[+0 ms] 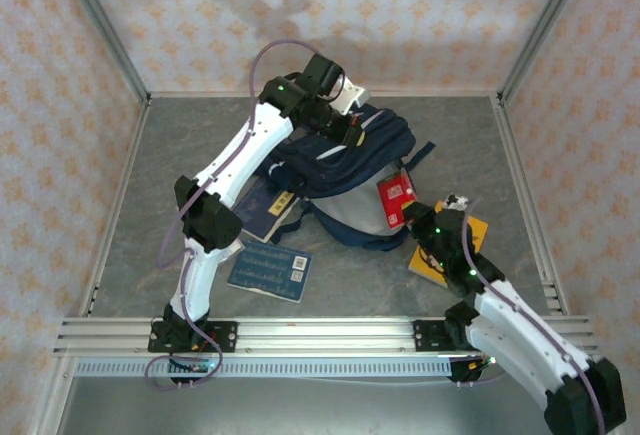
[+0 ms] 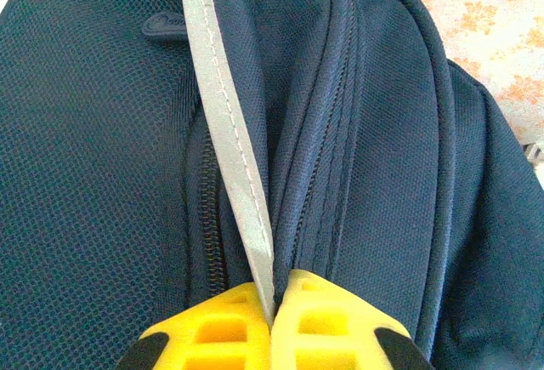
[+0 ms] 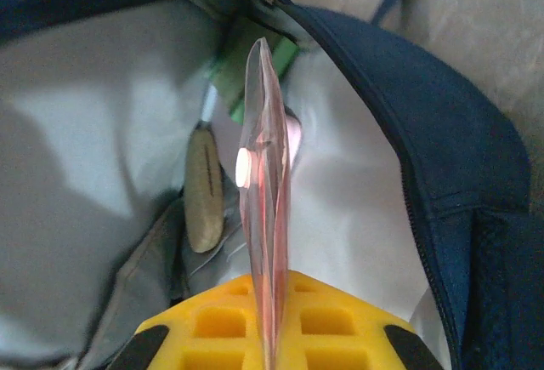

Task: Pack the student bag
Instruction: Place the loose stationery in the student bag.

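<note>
blue-covered, the nearest book point(image 1: 270, 273) lies flat on the table point(image 1: 150, 155) just ahead of the arm bases. a darker book point(image 1: 262, 210) lies beyond it at the bag's edge, and an orange book point(image 1: 447, 247) sits partly under the right arm. further in, the right gripper point(image 3: 270, 293) has its fingers pressed together on a thin red item point(image 3: 263, 174), held edge-on at the open mouth of the student bag point(image 1: 345, 170), which lies in the middle of the table. from the right wrist the item points into the pale lining point(image 3: 85, 132) — so the step in hand looks like slipping it inside. the next move, as i judge it, calls for pushing it deeper past the zip edge before letting go. farthest off, the left gripper point(image 2: 274, 302) is clamped on the bag's grey strip point(image 2: 229, 132), apparently lifting the top to keep the mouth open. what the red item is i cannot tell. a green thing point(image 3: 255, 64) and a beige oblong point(image 3: 204, 187) inside are too blurred to name.
</note>
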Action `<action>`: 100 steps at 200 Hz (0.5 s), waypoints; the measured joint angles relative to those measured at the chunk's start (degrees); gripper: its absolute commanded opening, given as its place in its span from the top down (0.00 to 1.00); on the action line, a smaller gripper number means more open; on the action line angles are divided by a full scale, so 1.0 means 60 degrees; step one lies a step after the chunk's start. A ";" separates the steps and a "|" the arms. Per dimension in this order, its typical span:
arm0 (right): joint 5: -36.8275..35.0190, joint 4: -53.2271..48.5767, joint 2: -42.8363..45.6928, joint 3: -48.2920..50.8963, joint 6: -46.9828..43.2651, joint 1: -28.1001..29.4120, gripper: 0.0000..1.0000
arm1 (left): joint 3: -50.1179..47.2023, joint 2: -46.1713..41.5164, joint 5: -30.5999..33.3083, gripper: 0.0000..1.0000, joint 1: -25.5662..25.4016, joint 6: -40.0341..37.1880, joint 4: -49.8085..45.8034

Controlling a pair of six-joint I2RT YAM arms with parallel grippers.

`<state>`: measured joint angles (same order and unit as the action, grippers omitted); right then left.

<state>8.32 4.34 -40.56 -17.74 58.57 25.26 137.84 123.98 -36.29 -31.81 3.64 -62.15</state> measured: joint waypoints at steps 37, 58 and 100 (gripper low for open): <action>0.0845 0.2586 -0.2517 -0.0375 0.0535 -0.0033 1.00 | 0.0004 0.0000 -0.0248 1.00 0.0000 0.0204 0.0044; 0.1031 0.3865 -0.3748 -0.0831 0.0863 -0.0033 1.00 | 0.0022 0.0004 -0.0382 1.00 0.0000 0.0324 0.0084; 0.1013 0.5410 -0.5974 -0.1840 0.1530 -0.0033 1.00 | 0.0058 0.0004 -0.0637 1.00 0.0000 0.0528 0.0200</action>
<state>14.39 36.80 -76.40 -28.77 67.75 25.06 138.19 124.01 -40.12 -31.81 6.81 -60.95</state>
